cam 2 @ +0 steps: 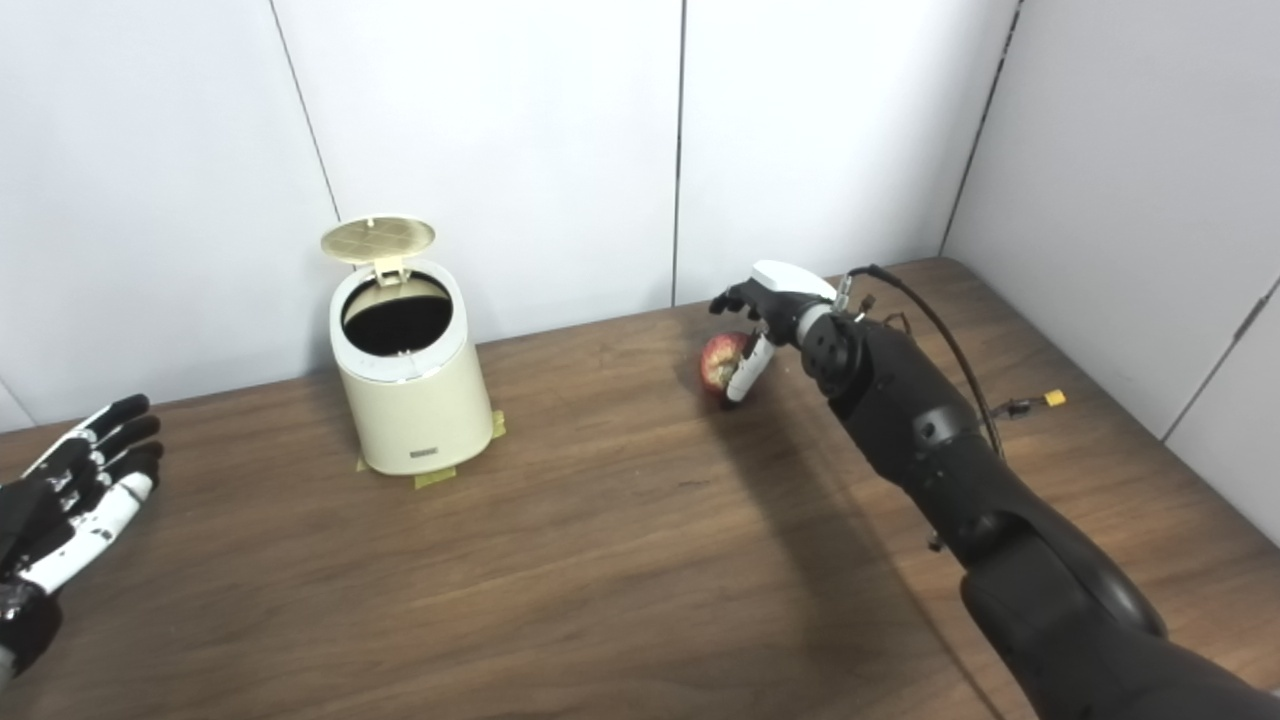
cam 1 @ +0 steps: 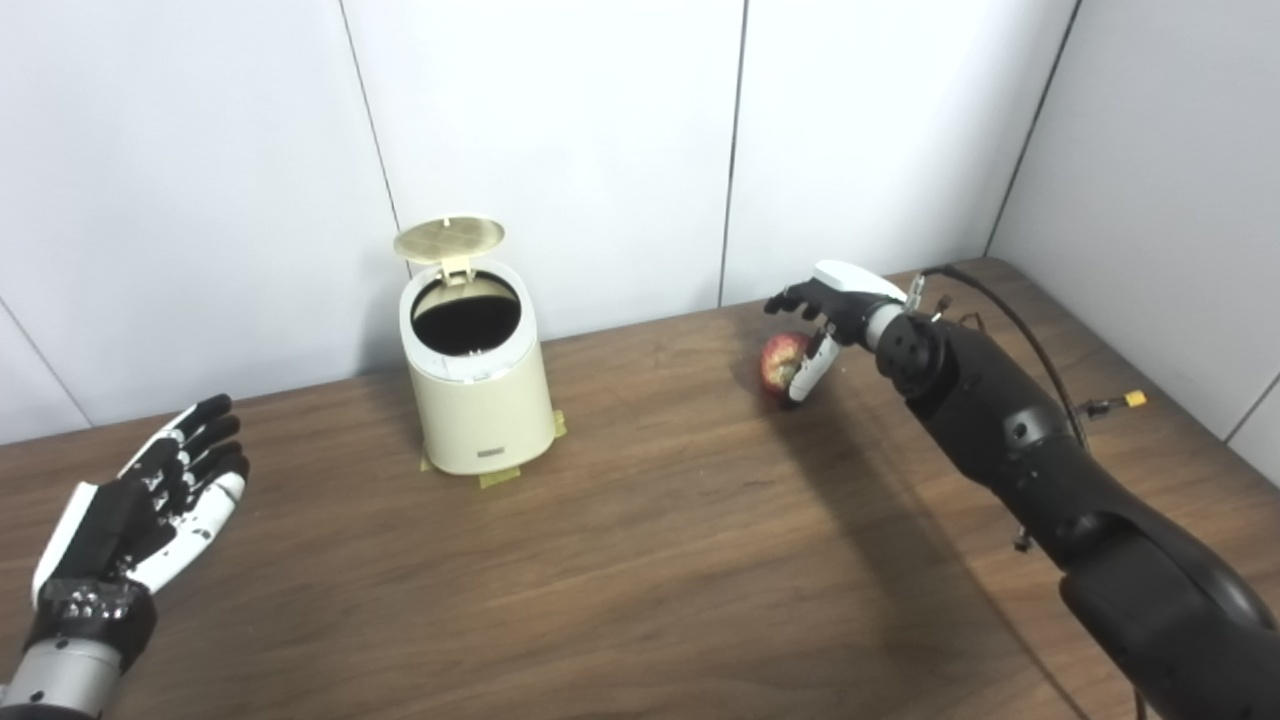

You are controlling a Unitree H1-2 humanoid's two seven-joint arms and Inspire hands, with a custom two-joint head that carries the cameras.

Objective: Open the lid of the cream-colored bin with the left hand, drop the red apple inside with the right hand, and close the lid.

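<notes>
Curling my right hand round the apple at frame centre-right, I judge it firm, smooth, roundish; grip its sides. Bin lid stands up; left hand spread, empty.

Bare table lies open between the bin and the apple, the raised lid leaves the bin's mouth clear from above, the wall stands close behind, and the left hand sits well aside.
</notes>
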